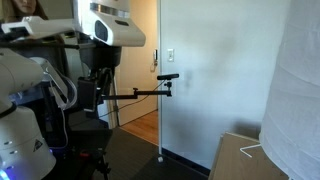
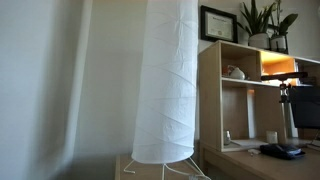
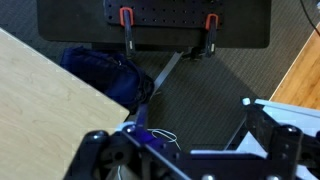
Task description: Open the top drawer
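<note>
The top drawer does not show in any view. In the wrist view my gripper (image 3: 189,116) comes in from the bottom edge and stands open. Nothing lies between its dark fingers (image 3: 262,128), only black carpet below. A light wooden cabinet top (image 3: 45,95) fills the left of that view, apart from the gripper. In an exterior view the white arm (image 1: 112,25) stands at the left with the dark gripper (image 1: 93,90) hanging under it, well away from the wooden top (image 1: 245,160) at the lower right.
A blue bag (image 3: 105,72) lies on the carpet beside the wooden top. Behind it stands a black board with red clamps (image 3: 127,17). A tall white paper lamp (image 2: 168,80) rises on the wooden top. A wooden shelf unit (image 2: 215,95) stands beyond it.
</note>
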Motion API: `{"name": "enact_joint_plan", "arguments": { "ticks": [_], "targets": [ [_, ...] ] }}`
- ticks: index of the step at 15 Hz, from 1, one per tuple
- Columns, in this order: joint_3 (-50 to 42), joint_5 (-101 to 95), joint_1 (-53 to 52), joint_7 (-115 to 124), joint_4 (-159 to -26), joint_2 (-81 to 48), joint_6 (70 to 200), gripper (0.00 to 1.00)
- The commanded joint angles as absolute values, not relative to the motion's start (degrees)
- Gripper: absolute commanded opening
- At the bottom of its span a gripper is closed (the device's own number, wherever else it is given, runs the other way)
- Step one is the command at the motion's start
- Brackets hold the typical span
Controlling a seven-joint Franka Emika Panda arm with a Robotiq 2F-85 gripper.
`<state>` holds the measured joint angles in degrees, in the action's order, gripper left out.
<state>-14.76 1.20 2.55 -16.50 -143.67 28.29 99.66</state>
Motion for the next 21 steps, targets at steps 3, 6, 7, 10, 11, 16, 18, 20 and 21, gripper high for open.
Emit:
{"name": "enact_joint_plan", "arguments": {
  "ticks": [3,6,7,10,11,16,18,20,21],
  "targets": [
    [-9.7,-0.8,2.5,-16.4,-144.5,28.5,100.7,1.00],
    [-5.6,-3.2,1.0,-15.9,-145.2,28.4,100.4,1.00],
    [-4.2,-4.3,0.3,-15.9,-145.5,28.3,100.3,1.00],
    [-0.8,-7.1,-1.7,-15.6,-145.7,27.3,99.8,1.00],
    [0.4,-8.2,-2.4,-15.4,-145.5,26.7,99.5,1.00],
    [4.4,-14.3,-6.3,-17.5,-144.8,23.6,101.0,1.00],
    [4.9,-16.3,-7.9,-19.3,-144.9,23.2,103.1,1.00],
    [4.9,-17.6,-9.3,-22.1,-144.9,22.7,105.5,1.00],
    [4.5,-17.4,-10.0,-24.3,-145.0,22.6,106.8,1.00]
  ]
}}
